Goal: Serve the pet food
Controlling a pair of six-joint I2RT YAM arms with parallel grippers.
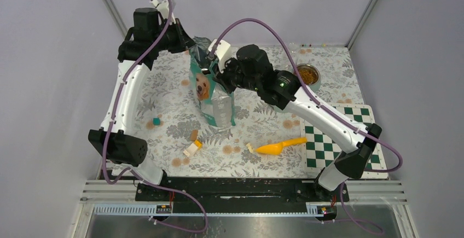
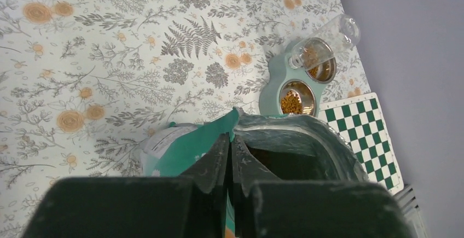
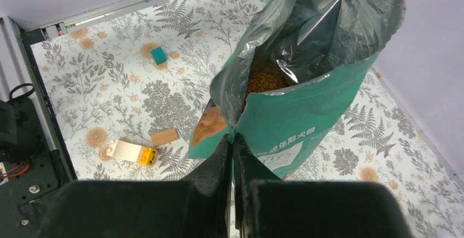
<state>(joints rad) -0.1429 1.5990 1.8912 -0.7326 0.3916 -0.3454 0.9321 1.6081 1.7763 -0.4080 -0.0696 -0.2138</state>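
Standing upright near the middle of the flower-patterned tablecloth (image 1: 164,85), the teal foil bag printed with a golden retriever (image 1: 216,104) is pinched at its top by both arms. The left gripper (image 2: 231,142) is clamped on one side of the rim, its dark fingers pressed together with the teal edge caught at their tips. The right gripper (image 3: 232,139) is clenched on the opposite seam, just beside the dog's face. Pulled from two sides like that, the mouth gapes wide. I take that to be the point, since a floppy bag would otherwise fold shut or slump.

The pet food, small brown dry kibble pellets (image 3: 265,82), sits as a loose heap low inside the bag. More of the same lies in both steel bowls (image 2: 300,86) of the pale green twin-bowl feeder (image 2: 268,93) at the far right of the table. A clear plastic bottle (image 2: 334,38) stands behind the feeder. So some serving looks done already (how much is wanted, I can't say).

The orange plastic scoop (image 1: 279,147) lies loose on the cloth near the front, just beside the green-and-white checkered mat (image 1: 323,150), with neither arm on it. Fetching it would mean one gripper letting go, and the bag might sag or tip when that happens. The small teal toy block (image 1: 156,121) sits well apart, to the left.
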